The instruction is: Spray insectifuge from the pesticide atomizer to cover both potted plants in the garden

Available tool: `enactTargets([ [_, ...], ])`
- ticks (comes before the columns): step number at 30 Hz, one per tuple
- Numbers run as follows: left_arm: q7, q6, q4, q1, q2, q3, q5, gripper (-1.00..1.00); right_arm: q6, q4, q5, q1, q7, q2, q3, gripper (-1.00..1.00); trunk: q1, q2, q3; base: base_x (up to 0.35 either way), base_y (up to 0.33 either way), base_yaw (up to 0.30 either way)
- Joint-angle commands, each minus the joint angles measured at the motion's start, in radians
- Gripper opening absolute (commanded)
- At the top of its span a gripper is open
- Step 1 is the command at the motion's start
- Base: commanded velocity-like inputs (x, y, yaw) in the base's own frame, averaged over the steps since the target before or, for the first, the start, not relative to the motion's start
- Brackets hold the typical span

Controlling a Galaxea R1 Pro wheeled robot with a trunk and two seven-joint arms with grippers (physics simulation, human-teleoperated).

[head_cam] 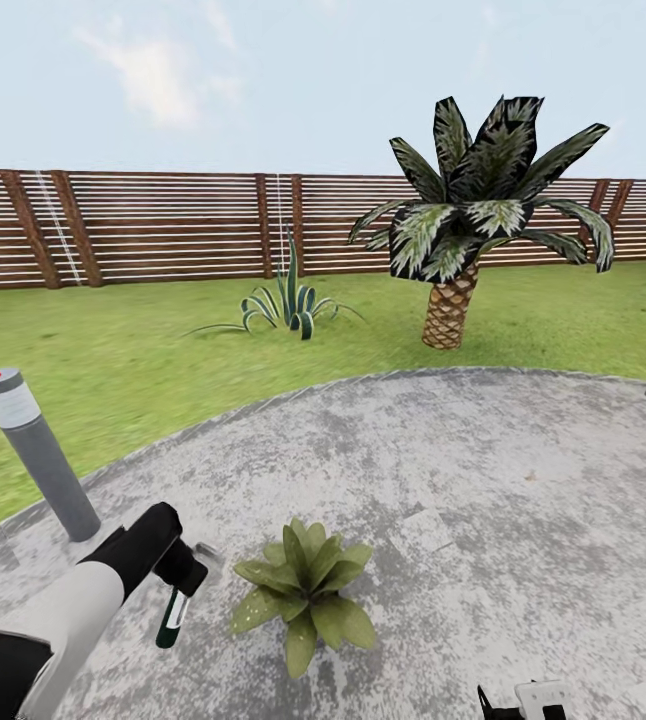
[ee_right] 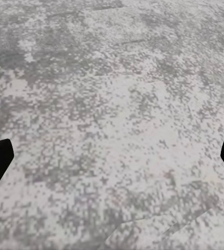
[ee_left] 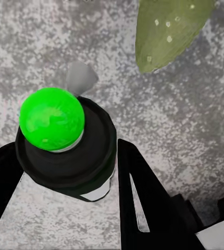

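One potted plant [head_cam: 306, 592] sits on my patio [head_cam: 483, 500]; my left gripper [ee_left: 65, 172] pinches the pesticide atomizer [ee_left: 65, 146] beside it. Right gripper [ee_right: 112, 156] fingers look spread, I think.

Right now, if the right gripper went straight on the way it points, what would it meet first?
Most likely the grey mottled paved patio: the right gripper, fingers wide apart, faces bare paving, though depth is unclear.

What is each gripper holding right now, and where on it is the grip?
The left gripper holds the pesticide atomizer, fingers on either side of its body just below the green head. The right gripper is open over the bare patio.
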Motion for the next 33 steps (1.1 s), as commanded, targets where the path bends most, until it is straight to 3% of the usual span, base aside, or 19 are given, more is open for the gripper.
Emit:
enactTargets([
  [1,-0.026,0.001,-0.002,-0.004,0.000,-0.002,-0.035,-1.00,-0.003,0.000,0.002,-0.001,0.007,0.000,-0.008,1.00,0.000,0.000,-0.001,0.000,0.000,0.000],
  [6,-0.100,-0.008,-0.001,0.000,0.007,-0.007,-0.118,-1.00,-0.003,0.000,0.002,-0.001,0.007,0.000,-0.008,1.00,0.000,0.000,-0.001,0.000,0.000,0.000],
  [10,-0.171,-0.012,-0.002,0.001,0.005,-0.007,-0.216,-1.00,-0.003,0.000,0.002,-0.001,0.007,0.000,-0.008,1.00,0.000,0.000,-0.001,0.000,0.000,0.000],
  [11,-0.199,-0.013,-0.008,-0.003,0.000,-0.005,-0.256,-1.00,-0.003,0.000,0.002,-0.001,0.007,0.000,-0.008,1.00,0.000,0.000,-0.001,0.000,0.000,0.000],
  [13,-0.236,-0.013,-0.039,-0.005,-0.021,-0.004,-0.299,-1.00,-0.003,0.000,0.003,-0.001,0.007,0.000,-0.008,1.00,0.000,0.000,-0.001,0.000,0.000,0.000],
  [15,-0.277,-0.011,-0.092,-0.006,-0.066,-0.014,-0.350,-1.00,-0.003,0.000,0.004,-0.001,0.007,0.000,-0.008,1.00,0.000,0.000,-0.001,0.000,0.000,0.000],
  [18,-0.288,-0.009,-0.106,-0.005,-0.083,-0.036,-0.373,-1.00,-0.003,-0.001,0.003,-0.001,0.007,0.000,-0.009,1.00,0.000,0.000,-0.001,0.000,0.000,0.000],
  [23,-0.291,-0.010,-0.106,0.001,-0.074,-0.045,-0.382,-1.00,-0.003,-0.001,0.004,-0.001,0.007,0.000,-0.009,1.00,0.000,0.000,-0.001,0.000,0.000,0.000],
  [29,-0.292,-0.040,-0.093,0.014,-0.003,-0.048,-0.380,-1.00,-0.003,-0.001,0.004,-0.001,0.007,0.000,-0.008,1.00,0.000,0.000,-0.001,0.000,0.000,0.000],
  [33,-0.292,-0.057,-0.104,0.010,-0.028,-0.044,-0.380,-1.00,-0.003,0.000,0.004,-0.001,0.007,0.000,-0.007,1.00,0.000,0.000,-0.001,0.000,0.000,0.000],
])
